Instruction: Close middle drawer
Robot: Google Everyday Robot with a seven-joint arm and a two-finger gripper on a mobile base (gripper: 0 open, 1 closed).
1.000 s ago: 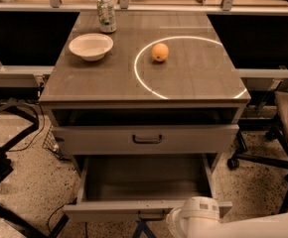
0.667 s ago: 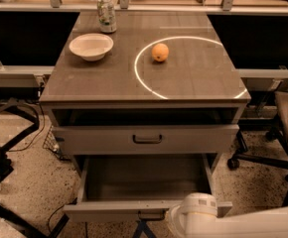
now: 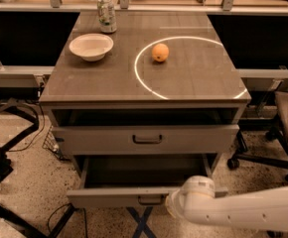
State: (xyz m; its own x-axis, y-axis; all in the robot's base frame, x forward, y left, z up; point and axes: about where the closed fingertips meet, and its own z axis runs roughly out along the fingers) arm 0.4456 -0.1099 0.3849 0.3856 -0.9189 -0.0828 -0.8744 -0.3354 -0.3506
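The middle drawer (image 3: 109, 196) is the low, wide grey-brown tray pulled far out at the bottom of the cabinet. Its low front panel has a small dark curved handle (image 3: 150, 200). My white arm comes in from the lower right. Its rounded end, with the gripper (image 3: 174, 206), rests against the right part of that front panel, just right of the handle. Above it, the taller-fronted drawer (image 3: 84, 140) with the larger black handle (image 3: 147, 139) stands slightly out.
On the cabinet top (image 3: 193, 78) are a white bowl (image 3: 91, 46), a can (image 3: 106, 14) and an orange (image 3: 159, 52) inside a ring of light. An office chair (image 3: 285, 128) stands at the right. Dark chair legs and cables (image 3: 5, 133) lie at the left.
My arm's end has moved forward against the drawer front. The middle drawer's front panel has slid a little way in toward the cabinet.
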